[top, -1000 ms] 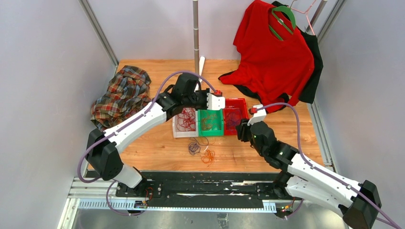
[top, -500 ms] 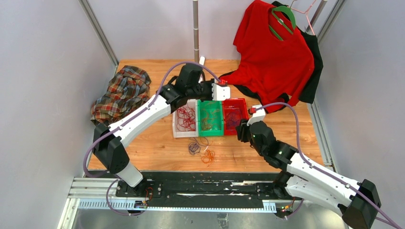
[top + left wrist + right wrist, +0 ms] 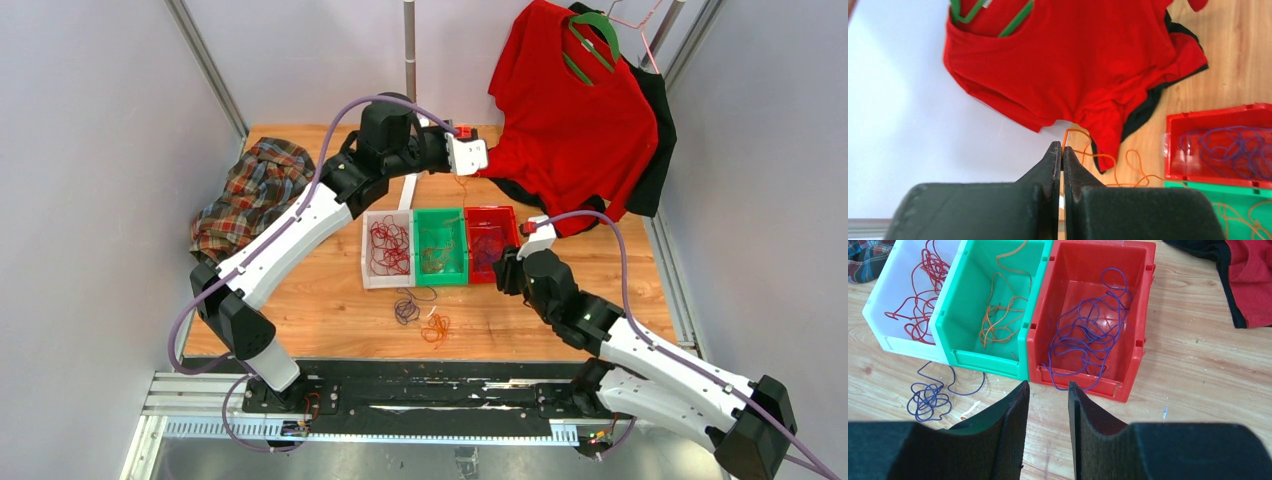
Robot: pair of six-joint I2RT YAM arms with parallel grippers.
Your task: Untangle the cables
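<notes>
Left gripper point(image 3: 1062, 151) pinched shut on an apparently limp, featherlight orange cable point(image 3: 1074, 130), best taken at a free loop; right gripper point(image 3: 1047, 389) hangs open, empty.

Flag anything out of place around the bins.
A purple tangle and an orange tangle lie loose on the table, outside the bins holding those colours. A purple loop seems to hang over the red bin's front lip.
</notes>
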